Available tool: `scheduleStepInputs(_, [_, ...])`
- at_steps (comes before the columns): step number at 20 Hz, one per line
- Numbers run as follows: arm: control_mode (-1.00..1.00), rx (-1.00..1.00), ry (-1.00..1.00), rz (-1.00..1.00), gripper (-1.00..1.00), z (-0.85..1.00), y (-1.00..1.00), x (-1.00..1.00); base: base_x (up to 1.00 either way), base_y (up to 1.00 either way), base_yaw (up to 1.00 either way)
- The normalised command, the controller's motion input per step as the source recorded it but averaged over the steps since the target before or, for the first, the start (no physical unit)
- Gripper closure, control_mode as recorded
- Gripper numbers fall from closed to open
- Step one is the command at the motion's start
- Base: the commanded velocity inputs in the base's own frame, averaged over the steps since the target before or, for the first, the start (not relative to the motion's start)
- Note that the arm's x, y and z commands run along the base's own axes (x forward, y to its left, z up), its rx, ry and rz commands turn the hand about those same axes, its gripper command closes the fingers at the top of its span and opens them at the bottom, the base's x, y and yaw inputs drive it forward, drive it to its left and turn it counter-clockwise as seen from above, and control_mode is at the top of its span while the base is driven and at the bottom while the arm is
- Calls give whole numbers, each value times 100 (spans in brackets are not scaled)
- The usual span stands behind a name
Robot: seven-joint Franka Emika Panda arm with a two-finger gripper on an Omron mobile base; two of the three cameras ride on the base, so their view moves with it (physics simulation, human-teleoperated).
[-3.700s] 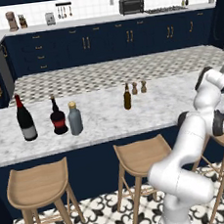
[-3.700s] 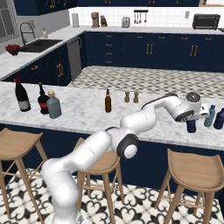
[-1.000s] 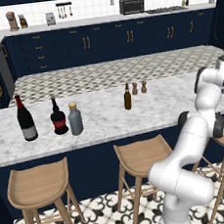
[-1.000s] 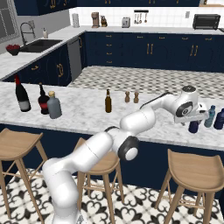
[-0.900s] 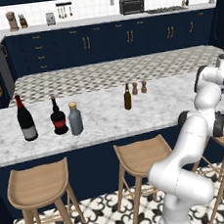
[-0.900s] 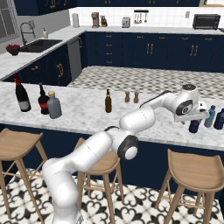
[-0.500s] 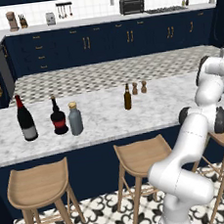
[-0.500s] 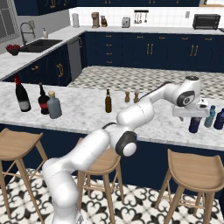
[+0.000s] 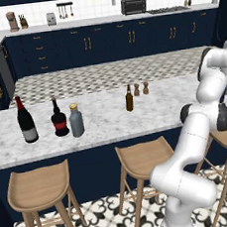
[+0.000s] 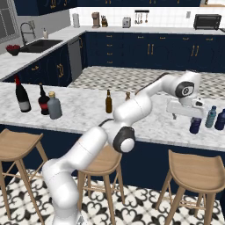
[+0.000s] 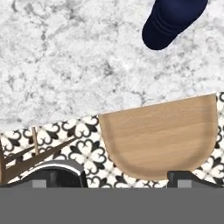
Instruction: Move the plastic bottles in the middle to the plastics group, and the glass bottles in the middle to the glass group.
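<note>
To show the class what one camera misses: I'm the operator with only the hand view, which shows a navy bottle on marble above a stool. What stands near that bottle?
Observer: A pale blue bottle and a dark blue bottle, just beside it.
Operator: Where is the brown bottle?
Observer: The brown bottle stands mid-counter, next to two small shakers.
Operator: And the grey bottle?
Observer: The grey bottle is at the far end, beside a squat wine bottle and a tall wine bottle.

Navy cabinets (image 9: 103, 47); white marble counter (image 9: 106, 121); wooden stools (image 9: 41, 186); patterned tile floor (image 9: 108, 226).
</note>
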Motion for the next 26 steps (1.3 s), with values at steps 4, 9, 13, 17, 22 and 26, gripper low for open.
scheduleStepInputs(4, [-100,-10,-18,0,-100,-46,71,-70,0,0,0])
scheduleStepInputs(9, [-100,-37,-29,13,-100,-36,82,-70,0,0,0])
scheduleStepInputs(13, [-100,-56,-49,25,-100,-49,91,-72,0,0,0])
scheduleStepInputs(17, [-100,-48,-41,27,-100,-71,96,-77,0,0,0])
scheduleStepInputs(22, [-100,-20,-9,20,-100,-38,85,-39,0,0,0])
scheduleStepInputs(26, [-100,0,3,3,-100,1,68,15,0,0,0])
